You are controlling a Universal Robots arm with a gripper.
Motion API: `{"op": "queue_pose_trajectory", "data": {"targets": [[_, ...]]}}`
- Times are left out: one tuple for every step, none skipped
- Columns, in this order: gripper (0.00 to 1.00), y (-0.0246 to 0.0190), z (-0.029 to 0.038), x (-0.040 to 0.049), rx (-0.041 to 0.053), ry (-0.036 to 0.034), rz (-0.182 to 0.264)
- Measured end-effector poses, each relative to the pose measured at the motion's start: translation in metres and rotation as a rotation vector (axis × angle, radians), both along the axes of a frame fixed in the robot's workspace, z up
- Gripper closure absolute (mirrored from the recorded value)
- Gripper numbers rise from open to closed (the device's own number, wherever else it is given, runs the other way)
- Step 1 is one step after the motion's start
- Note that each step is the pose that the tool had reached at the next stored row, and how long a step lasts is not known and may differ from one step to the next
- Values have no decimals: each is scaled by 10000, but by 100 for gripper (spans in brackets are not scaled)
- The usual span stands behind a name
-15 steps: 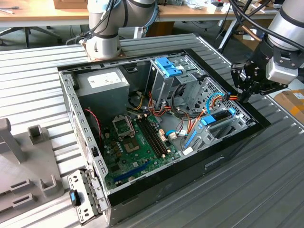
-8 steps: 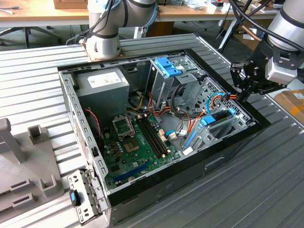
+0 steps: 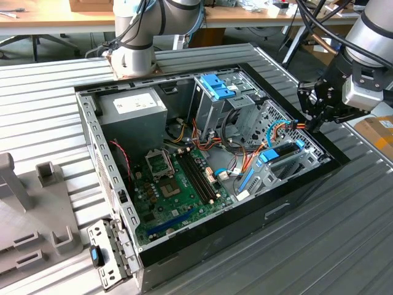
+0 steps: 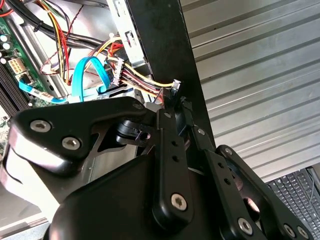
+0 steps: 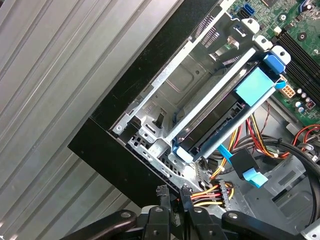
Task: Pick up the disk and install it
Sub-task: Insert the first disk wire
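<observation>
Pinching a wired connector, the tool is held clenched at the case rim, likely for cabling the bay-seated disk.

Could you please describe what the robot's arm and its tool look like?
The arm is a round silver-grey tube with a pale base joint; black cables run beside it. The tool is matt black, built of flat jointed bars with rounded ends, fastened by silver screws.
</observation>
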State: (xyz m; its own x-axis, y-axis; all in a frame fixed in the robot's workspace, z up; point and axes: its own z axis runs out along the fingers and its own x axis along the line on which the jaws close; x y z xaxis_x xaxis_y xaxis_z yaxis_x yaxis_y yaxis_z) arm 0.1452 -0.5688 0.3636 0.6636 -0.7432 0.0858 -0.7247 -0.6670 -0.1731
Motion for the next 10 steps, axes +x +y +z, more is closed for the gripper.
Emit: {"op": "queue_pose_trajectory", "data": {"targets": [[79, 0, 0, 0, 0, 0, 0], [79, 0, -1, 0, 1, 0, 0], [79, 0, -1, 0, 2, 0, 0], [78, -1, -1, 0, 1, 0, 0], [78, -1, 0, 0, 1, 0, 0], [72, -1, 0, 0, 0, 0, 0], [72, -1, 0, 0, 0, 0, 0], [72, -1, 0, 0, 0, 0, 0], [72, -1, 0, 0, 0, 0, 0], [72, -2, 0, 0, 0, 0, 0]]}}
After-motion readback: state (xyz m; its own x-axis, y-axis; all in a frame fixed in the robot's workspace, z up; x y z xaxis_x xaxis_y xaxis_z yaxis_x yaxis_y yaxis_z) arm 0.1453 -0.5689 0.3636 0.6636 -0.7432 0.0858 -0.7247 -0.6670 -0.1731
